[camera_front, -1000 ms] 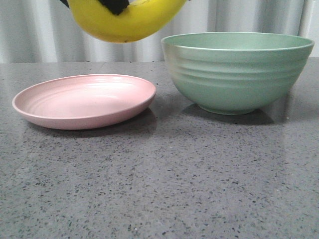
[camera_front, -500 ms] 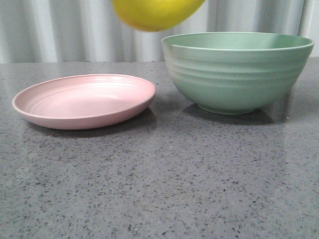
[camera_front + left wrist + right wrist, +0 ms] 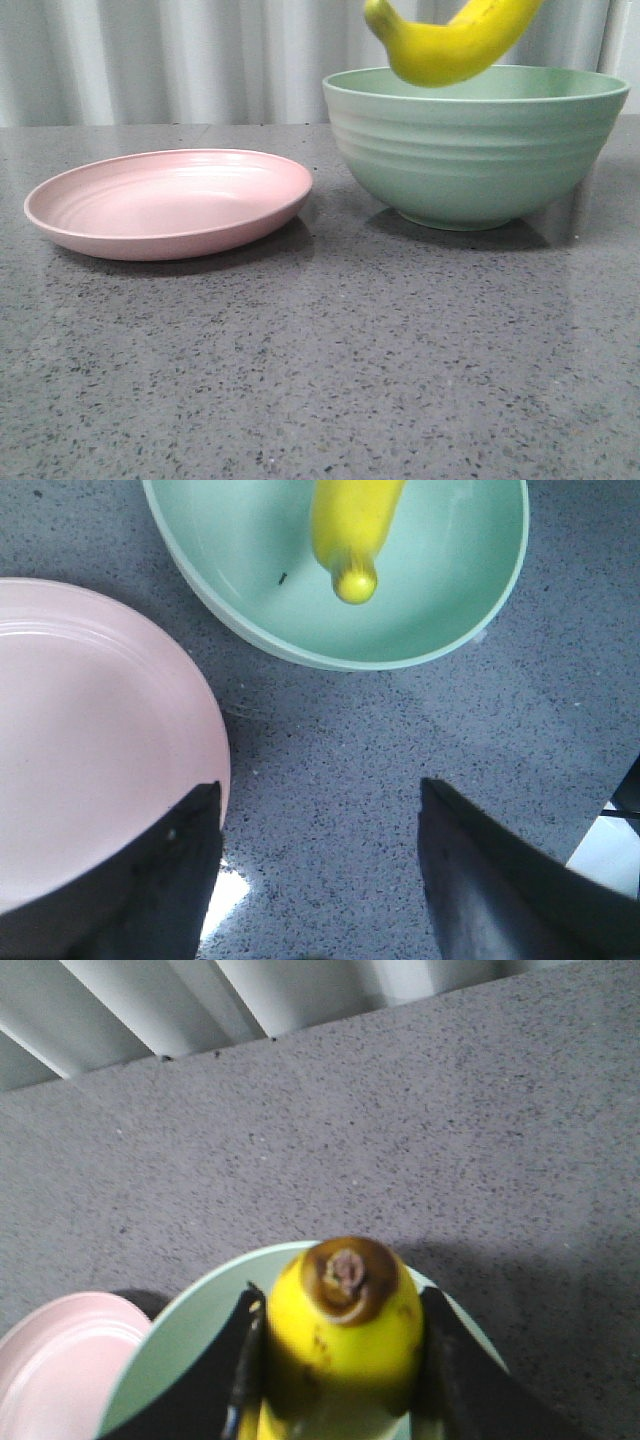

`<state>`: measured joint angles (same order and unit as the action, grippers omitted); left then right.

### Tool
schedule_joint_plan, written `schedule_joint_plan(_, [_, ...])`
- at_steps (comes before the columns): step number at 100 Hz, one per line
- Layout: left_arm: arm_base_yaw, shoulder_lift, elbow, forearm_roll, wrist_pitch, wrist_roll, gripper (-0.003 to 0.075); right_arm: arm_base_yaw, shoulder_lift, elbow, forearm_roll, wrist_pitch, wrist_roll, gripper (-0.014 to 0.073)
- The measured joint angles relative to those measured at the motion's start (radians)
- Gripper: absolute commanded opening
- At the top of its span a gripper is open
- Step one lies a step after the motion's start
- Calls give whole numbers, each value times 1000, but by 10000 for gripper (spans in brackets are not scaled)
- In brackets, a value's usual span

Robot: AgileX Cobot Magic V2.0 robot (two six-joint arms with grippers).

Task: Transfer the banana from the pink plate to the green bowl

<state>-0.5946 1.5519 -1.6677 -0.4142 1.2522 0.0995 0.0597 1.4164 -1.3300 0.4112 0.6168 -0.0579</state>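
Observation:
The yellow banana (image 3: 450, 45) hangs in the air over the green bowl (image 3: 470, 150), in the front view above its rim at the upper right. My right gripper (image 3: 340, 1345) is shut on the banana (image 3: 345, 1335), its dark tip facing the camera, above the bowl (image 3: 165, 1360). The pink plate (image 3: 170, 200) lies empty to the left of the bowl. My left gripper (image 3: 320, 810) is open and empty over bare table between the plate (image 3: 90, 760) and the bowl (image 3: 440, 590). The left wrist view also shows the banana (image 3: 350, 530) over the bowl's inside.
The grey speckled table (image 3: 330, 360) runs wide in front of the plate and bowl. A pale pleated curtain (image 3: 170, 60) closes the back. The table's edge and a white patch (image 3: 605, 840) show in the left wrist view.
The banana has moved right, from above the plate's right side to above the green bowl, and has turned so its stem end points left. Plate and bowl have not moved.

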Motion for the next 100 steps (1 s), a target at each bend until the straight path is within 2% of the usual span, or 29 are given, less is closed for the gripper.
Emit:
schedule_joint_plan(43, [0, 0, 0, -6, 0, 0, 391, 0, 77, 0, -45, 81, 0, -60])
schedule_joint_plan(62, [0, 0, 0, -7, 0, 0, 391, 0, 91, 0, -47, 105, 0, 89])
schedule_joint_plan(78, [0, 0, 0, -7, 0, 0, 391, 0, 91, 0, -47, 108, -4, 167])
schedule_joint_plan(93, [0, 0, 0, -7, 0, 0, 391, 0, 91, 0, -47, 109, -22, 366])
schedule_joint_plan(100, [0, 0, 0, -7, 0, 0, 391, 0, 91, 0, -50, 108, -26, 418])
